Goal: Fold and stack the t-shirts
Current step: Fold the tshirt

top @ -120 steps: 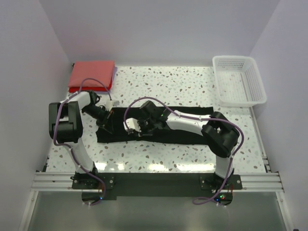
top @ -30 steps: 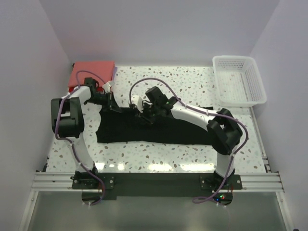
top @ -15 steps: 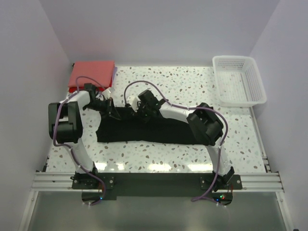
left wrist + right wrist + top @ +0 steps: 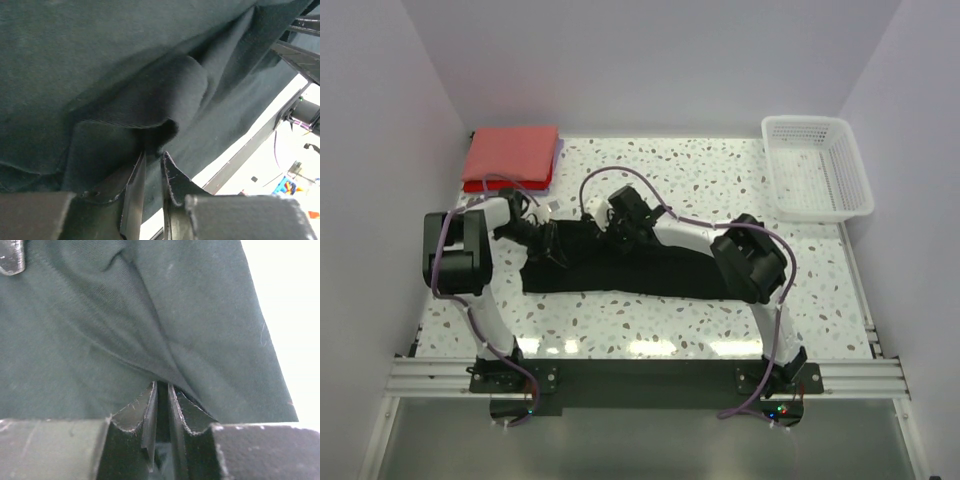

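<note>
The black t-shirt (image 4: 650, 272) lies as a long folded band across the middle of the table. My left gripper (image 4: 548, 245) is low over its left end. In the left wrist view, the left gripper (image 4: 152, 152) has its jaws slightly apart, with a rolled fold of the black t-shirt (image 4: 150, 100) just past the tips. My right gripper (image 4: 618, 232) sits on the band's far edge. Up close, the right gripper (image 4: 162, 384) is nearly closed, and creases in the black t-shirt (image 4: 100, 330) run into its tips. Folded coral-red t-shirts (image 4: 510, 157) are stacked at the far left corner.
A white lattice basket (image 4: 817, 165) stands at the far right corner. A thin purple-blue edge (image 4: 553, 165) shows along the right side of the red stack. Both arms' cables arc above the cloth.
Both grippers moved away from me and down onto the black shirt, laying its carried edge flat. The left jaws have parted a little. The right jaws have narrowed.
</note>
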